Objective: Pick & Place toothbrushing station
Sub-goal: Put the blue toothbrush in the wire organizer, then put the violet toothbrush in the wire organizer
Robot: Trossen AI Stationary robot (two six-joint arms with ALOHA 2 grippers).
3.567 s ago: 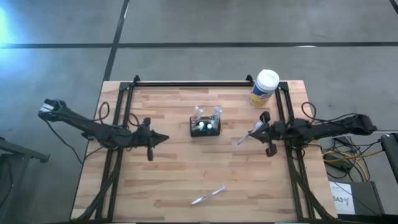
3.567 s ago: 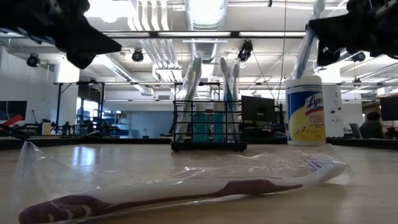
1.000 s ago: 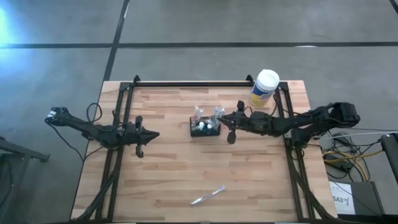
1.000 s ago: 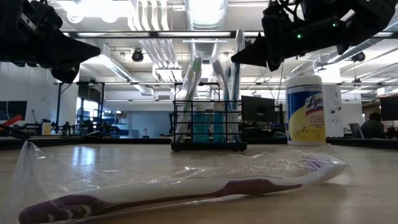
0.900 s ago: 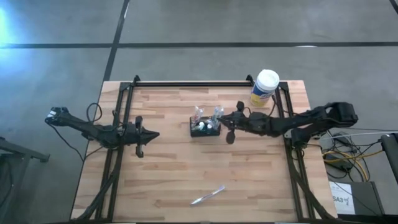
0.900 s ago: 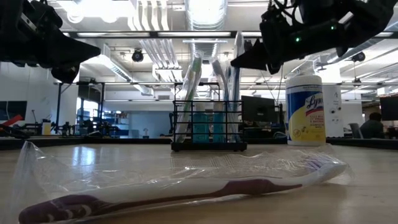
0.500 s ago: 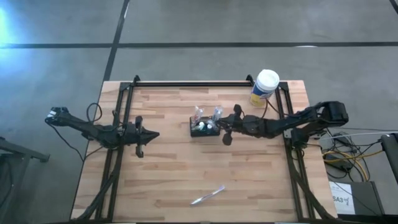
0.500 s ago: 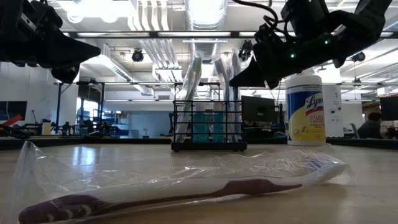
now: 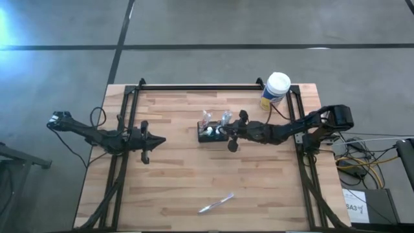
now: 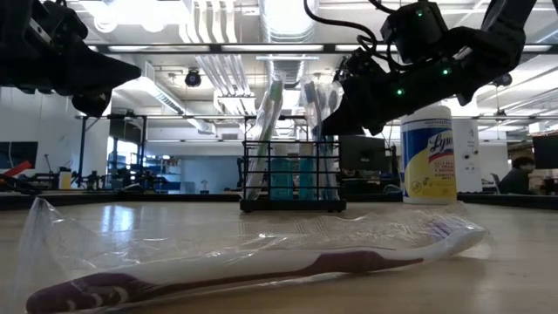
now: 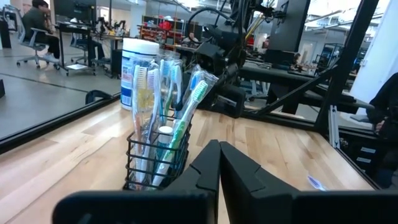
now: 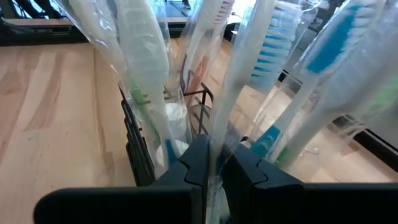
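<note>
While the right gripper point(image 9: 226, 131) pinches a wrapped toothbrush point(image 12: 239, 81) over the caddy point(image 9: 213, 134), a canister point(image 9: 275, 90) stands near.

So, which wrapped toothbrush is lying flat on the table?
The toothbrush alone near the table's front edge; it lies flat in its clear wrapper, while the others stand upright in the black caddy.

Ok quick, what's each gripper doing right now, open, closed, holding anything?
Left gripper: shut, holding nothing, hovering left of the black wire-mesh caddy.
Right gripper: shut on a plastic-wrapped white toothbrush at the caddy.
</note>
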